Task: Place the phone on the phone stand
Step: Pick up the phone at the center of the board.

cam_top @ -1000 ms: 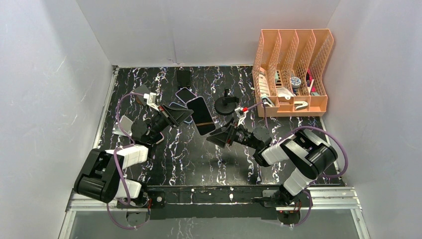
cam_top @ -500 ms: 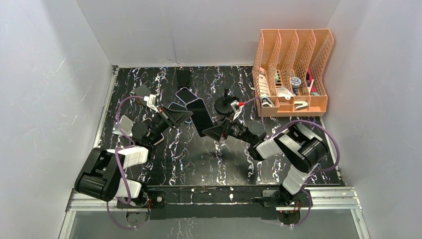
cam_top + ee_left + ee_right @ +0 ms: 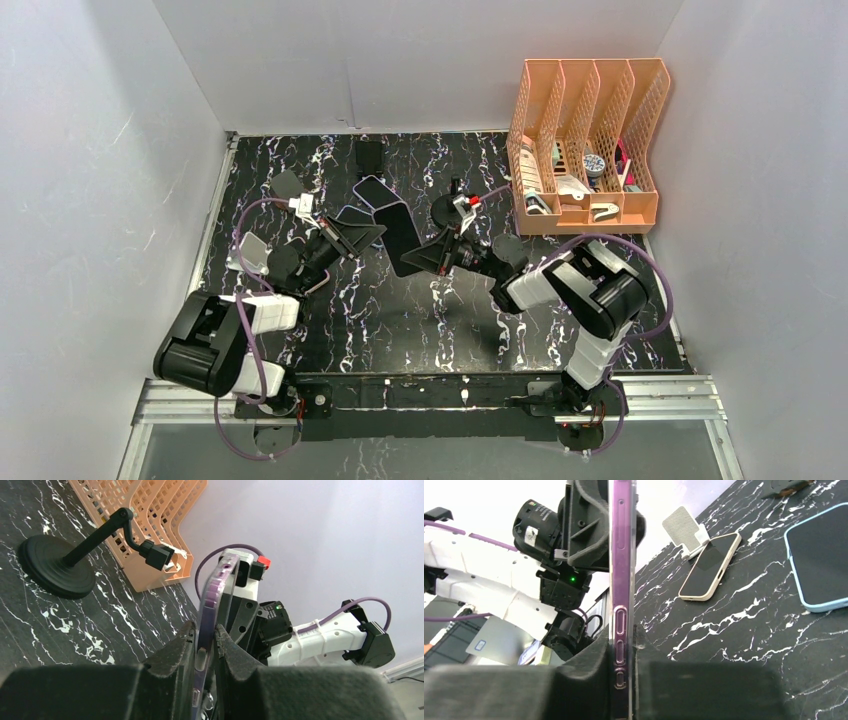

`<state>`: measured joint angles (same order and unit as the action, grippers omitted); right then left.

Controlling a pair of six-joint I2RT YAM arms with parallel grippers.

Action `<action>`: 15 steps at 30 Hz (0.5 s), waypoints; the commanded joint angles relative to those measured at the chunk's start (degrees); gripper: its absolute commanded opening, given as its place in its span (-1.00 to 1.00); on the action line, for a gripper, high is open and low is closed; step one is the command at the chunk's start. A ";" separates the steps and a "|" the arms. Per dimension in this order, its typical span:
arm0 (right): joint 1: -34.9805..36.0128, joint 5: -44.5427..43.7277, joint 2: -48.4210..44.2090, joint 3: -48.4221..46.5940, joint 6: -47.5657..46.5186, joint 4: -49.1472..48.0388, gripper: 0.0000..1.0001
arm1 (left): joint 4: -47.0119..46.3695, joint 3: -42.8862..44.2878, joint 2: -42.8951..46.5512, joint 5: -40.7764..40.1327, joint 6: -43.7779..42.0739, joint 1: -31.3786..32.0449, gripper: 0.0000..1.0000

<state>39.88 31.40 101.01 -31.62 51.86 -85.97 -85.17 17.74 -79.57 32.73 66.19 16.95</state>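
Mid-table, above the marble top: left gripper (image 3: 204, 630) clamped on one end of the phone (image 3: 215, 590), which stands edge-on between its fingers. Right gripper (image 3: 620, 640) pinches the opposite end, so both arms grasp it, held aloft off the table (image 3: 400, 320). Phone stand (image 3: 452, 210) just beyond the right gripper, near the orange file rack (image 3: 585, 145), cradle bare. A beige phone (image 3: 709, 567) lies flat. Judgement: handover stage. Lift done; left release, carry and seating on the stand remain.

We count four phones: a purple phone (image 3: 622, 580) held upright, a beige phone (image 3: 709, 566), a blue phone (image 3: 824, 555) and a dark phone (image 3: 375, 190) at upper centre. One round-based black stand (image 3: 55, 560), one orange rack (image 3: 528, 100), and two arms, one left (image 3: 225, 345), one right (image 3: 600, 300).
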 commanded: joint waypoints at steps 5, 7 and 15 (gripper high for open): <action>-2.20 3.99 -1.66 -2.28 3.33 -17.47 -0.97 | -11.12 3.33 -2.04 3.32 -1.27 0.17 -0.66; -5.34 6.51 -5.23 -0.90 4.48 -13.97 -0.97 | -7.85 6.04 -2.90 6.14 -3.72 0.19 -0.31; -13.29 -4.14 -41.25 -6.91 -32.04 47.75 -0.97 | 13.92 20.92 -5.52 9.38 -21.38 0.28 0.20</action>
<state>27.00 35.11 74.96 -30.28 40.91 -60.97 -81.45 31.73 -84.38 40.16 57.47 17.02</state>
